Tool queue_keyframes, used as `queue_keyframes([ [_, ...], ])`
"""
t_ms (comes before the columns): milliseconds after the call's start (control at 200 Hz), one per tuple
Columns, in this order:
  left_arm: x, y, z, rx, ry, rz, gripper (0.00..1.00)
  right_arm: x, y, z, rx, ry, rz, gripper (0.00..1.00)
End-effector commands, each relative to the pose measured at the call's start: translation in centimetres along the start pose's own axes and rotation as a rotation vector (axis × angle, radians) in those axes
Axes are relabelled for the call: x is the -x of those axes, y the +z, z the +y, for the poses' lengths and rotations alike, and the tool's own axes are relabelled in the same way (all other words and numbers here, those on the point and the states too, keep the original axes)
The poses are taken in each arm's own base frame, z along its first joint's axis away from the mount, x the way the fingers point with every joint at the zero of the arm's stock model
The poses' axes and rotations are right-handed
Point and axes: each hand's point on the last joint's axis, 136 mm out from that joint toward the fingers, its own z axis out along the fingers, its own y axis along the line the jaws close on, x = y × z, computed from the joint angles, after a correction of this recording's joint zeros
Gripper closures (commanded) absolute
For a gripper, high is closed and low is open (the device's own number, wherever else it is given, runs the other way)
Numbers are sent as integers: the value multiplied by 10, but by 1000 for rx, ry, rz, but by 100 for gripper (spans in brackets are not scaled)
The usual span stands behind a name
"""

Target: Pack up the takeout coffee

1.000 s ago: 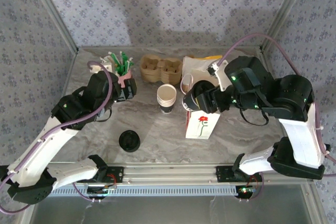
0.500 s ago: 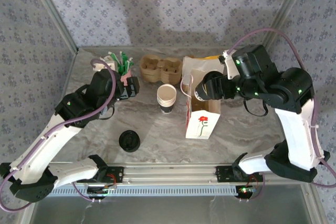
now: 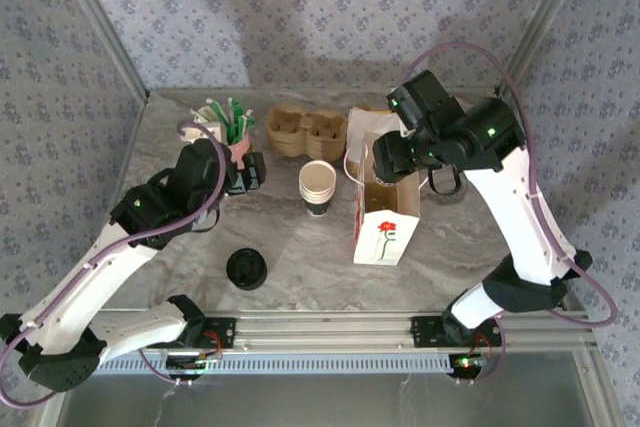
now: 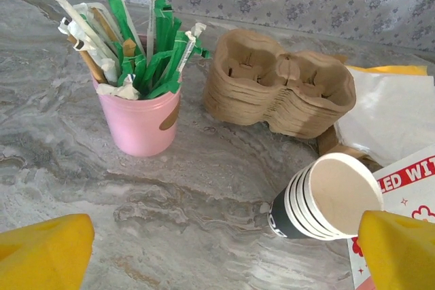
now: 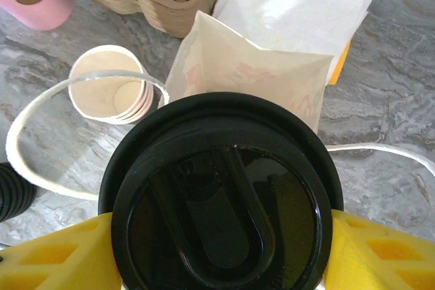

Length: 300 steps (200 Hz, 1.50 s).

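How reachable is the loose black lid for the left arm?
Probably yes. The loose black lid lies on bare table beside the left arm, nothing on or near it; the left fingers are open and empty. The arm would need to fold back toward its base.

Black-lidded takeout coffee (image 5: pixel 217 215), pink cup (image 4: pixel 139 123), grey-marbled table (image 4: pixel 81 188).

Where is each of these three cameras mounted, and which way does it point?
Top: above and behind the arms, looking down on the table; both arms show.
Left wrist: on the left arm, looking forward and down at the pink cup and cup stack; the left gripper's open yellow fingers at the bottom corners.
Right wrist: on the right arm, looking straight down on the coffee held between the right gripper's yellow fingers.
Shared: all three see the cup stack.
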Motion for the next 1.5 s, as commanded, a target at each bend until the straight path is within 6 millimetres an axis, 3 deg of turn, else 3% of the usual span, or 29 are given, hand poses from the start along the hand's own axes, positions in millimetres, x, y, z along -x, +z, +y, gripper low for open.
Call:
queue_keyframes([
  [0,11,-5,0,-24,-6,-53,0,-40,5,-23,-129,1,185,31],
  [645,-3,-4,16,-22,-4,-69,1,-79,41,-6,-154,185,294,32],
  [1494,-4,-1,19,-13,-5,-59,0,-77,91,13,-118,319,296,32],
])
